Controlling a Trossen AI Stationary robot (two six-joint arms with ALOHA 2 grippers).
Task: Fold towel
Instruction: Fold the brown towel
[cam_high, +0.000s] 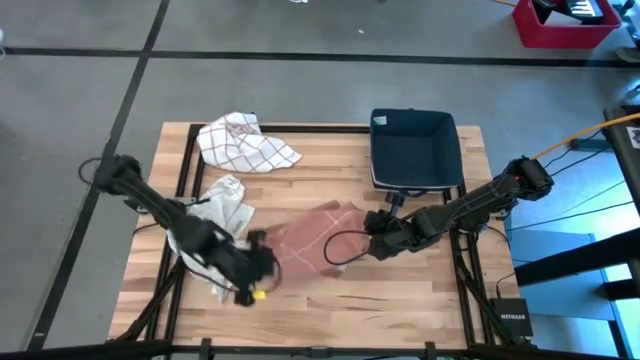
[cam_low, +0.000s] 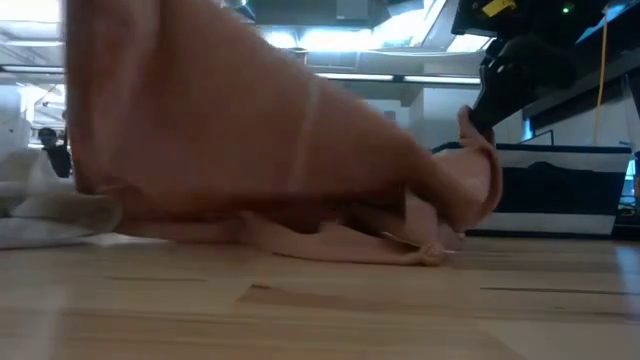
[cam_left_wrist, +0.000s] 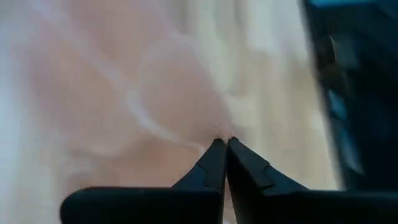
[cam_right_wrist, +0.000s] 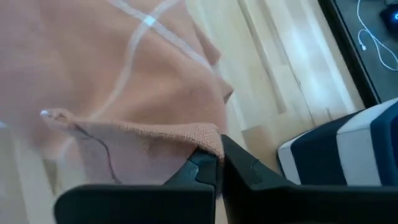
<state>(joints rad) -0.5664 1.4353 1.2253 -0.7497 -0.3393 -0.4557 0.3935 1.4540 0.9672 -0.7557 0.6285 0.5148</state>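
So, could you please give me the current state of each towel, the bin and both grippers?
Pink towel: partly lifted at table centre, pinched at both ends.
Left gripper: shut on pink towel.
Right gripper: shut on pink towel's edge.
White checked towel: bunched, untouched.
Pale towel: crumpled beside the left arm.
Dark bin: upright, looks empty.

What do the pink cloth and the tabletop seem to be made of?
The pink towel looks like soft woven cotton, matte: a ribbed hem, pale woven stripes and loose folds show. The table looks like butcher-block wood with a smooth, faintly shiny finish: it is made of joined light planks with visible grain.
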